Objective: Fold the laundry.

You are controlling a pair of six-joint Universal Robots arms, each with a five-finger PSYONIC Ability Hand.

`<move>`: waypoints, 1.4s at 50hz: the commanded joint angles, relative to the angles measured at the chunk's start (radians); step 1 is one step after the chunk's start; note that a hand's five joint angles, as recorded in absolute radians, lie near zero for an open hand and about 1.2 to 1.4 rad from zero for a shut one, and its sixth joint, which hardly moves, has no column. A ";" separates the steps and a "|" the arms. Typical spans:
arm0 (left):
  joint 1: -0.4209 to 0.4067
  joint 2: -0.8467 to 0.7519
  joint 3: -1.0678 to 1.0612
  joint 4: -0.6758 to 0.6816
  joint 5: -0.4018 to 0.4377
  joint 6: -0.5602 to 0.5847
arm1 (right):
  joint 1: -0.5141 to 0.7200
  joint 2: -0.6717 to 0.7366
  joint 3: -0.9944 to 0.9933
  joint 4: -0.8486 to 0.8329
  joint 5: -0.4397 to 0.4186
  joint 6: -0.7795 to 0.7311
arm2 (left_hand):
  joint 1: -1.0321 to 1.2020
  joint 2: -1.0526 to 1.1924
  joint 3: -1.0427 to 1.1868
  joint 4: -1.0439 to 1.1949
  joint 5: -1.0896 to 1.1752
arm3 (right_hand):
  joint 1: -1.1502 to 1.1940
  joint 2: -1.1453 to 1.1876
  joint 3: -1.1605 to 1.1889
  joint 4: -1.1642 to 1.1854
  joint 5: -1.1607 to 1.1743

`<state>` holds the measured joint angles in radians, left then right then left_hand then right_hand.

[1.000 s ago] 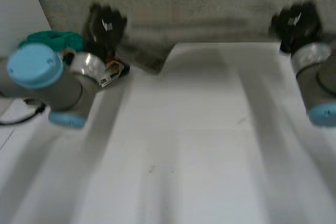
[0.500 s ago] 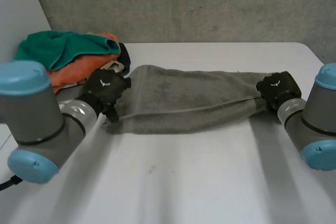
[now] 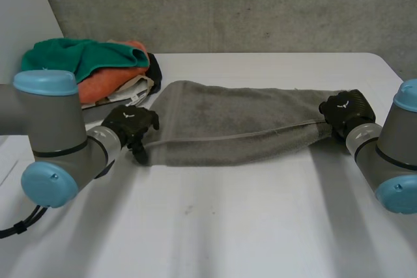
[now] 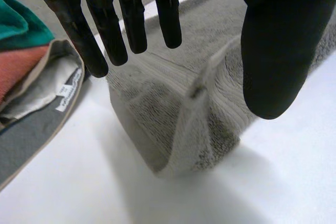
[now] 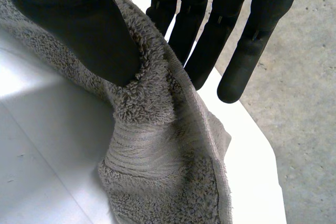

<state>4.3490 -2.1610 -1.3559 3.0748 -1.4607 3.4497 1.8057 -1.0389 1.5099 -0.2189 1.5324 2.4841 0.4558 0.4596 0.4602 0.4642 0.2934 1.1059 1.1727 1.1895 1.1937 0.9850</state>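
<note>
Surface [image 3: 260,219]: white; grey towel [image 3: 241,122] is laid across it
Left hand [image 3: 130,124]: fingers [image 4: 134,24] are held straight over one end
Right hand [image 3: 343,112]: other end is pinched
Wall [image 3: 260,4]: grey

A grey terry towel [image 3: 234,118] lies folded lengthwise into a long band, a hemmed edge running along its top layer (thick loops, broken by a flat ridged band near each end). One end sits just beside the heap of laundry [image 3: 98,73], green cloth over orange. The other end, well apart from it, is bunched.
</note>
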 commanded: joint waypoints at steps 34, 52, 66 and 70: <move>-0.035 -0.028 0.054 0.093 -0.118 0.000 | -0.267 0.036 -0.215 0.616 -0.190 0.104 | 0.940 0.937 0.936 0.932 0.928 | -0.592 -0.659 -0.676 -0.680 -0.646; -0.020 0.249 0.047 0.081 -0.124 0.005 | -0.287 -0.176 -0.246 0.458 -0.175 0.138 | 0.940 0.937 0.936 0.932 0.928 | 0.290 0.224 0.207 0.203 0.237; 0.024 0.586 0.038 -0.122 -0.102 0.086 | -0.335 -0.474 -0.412 0.796 -0.219 -0.089 | 0.940 0.937 0.936 0.932 0.928 | 0.290 0.224 0.207 0.203 0.237; 0.020 0.532 0.037 -0.128 -0.101 0.120 | -0.341 -0.396 -0.382 0.820 -0.204 -0.180 | 0.940 0.937 0.936 0.932 0.928 | 0.290 0.224 0.207 0.203 0.237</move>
<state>4.3744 -1.5810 -1.3129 2.9776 -1.5680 3.5228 1.4806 -1.5187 1.0998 0.5570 1.3204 2.4137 1.1442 1.1969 1.1921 1.1975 0.9752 1.1320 1.1739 1.1846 1.1943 0.9867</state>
